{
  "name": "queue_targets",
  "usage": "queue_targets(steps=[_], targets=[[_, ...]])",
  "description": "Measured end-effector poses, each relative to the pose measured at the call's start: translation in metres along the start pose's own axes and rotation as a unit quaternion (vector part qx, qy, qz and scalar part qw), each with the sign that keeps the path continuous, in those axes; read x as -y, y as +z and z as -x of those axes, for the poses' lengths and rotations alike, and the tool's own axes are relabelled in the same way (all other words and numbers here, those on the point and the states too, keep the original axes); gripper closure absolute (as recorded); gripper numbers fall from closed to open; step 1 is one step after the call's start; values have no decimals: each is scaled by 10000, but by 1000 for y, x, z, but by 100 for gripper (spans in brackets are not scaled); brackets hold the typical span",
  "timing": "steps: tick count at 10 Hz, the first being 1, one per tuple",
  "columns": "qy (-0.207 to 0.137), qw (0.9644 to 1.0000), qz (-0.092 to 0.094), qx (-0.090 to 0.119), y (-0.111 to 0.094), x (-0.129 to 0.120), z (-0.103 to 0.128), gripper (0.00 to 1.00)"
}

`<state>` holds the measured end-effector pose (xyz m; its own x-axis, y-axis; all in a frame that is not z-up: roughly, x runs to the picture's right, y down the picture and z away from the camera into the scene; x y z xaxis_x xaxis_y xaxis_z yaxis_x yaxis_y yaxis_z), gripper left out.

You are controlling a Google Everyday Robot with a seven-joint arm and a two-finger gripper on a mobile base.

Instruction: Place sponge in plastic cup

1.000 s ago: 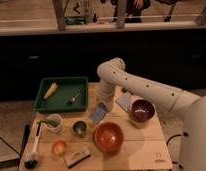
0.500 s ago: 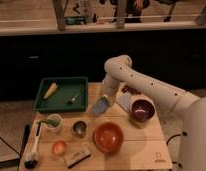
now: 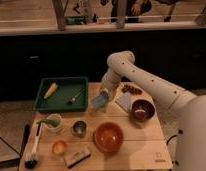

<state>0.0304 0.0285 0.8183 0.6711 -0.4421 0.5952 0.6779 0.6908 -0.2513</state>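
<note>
A light wooden desk (image 3: 146,145) stands on a pale floor, in front of a dark low wall with a pale ledge above it. At its back left corner lies a green rectangular plastic tray (image 3: 61,104) with a yellow oblong thing and a thin utensil inside. Along the front are a pale mug (image 3: 55,124) with a green utensil, a shiny metal cup (image 3: 79,129), an orange round bowl (image 3: 108,136), a brown block (image 3: 77,156) and a dark-headed brush (image 3: 32,150). A dark purple bowl (image 3: 142,110) and a flat pale grey-blue square sheet (image 3: 124,101) lie on the right. The white arm bends down from the right. Its gripper (image 3: 102,97) hangs over the middle of the desk, just right of the tray. The jaws pinch the small blue-grey rectangular sponge (image 3: 99,104), which is tilted above the wood. The small short yellowish plastic cup (image 3: 59,147) stands near the front left, well apart from the sponge.
</note>
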Motion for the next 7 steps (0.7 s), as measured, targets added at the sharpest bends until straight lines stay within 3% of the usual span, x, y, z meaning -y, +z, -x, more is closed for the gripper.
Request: queue_targets(steps=[7], targets=[[651,9977,-214,-13,-10,14,-23,100]])
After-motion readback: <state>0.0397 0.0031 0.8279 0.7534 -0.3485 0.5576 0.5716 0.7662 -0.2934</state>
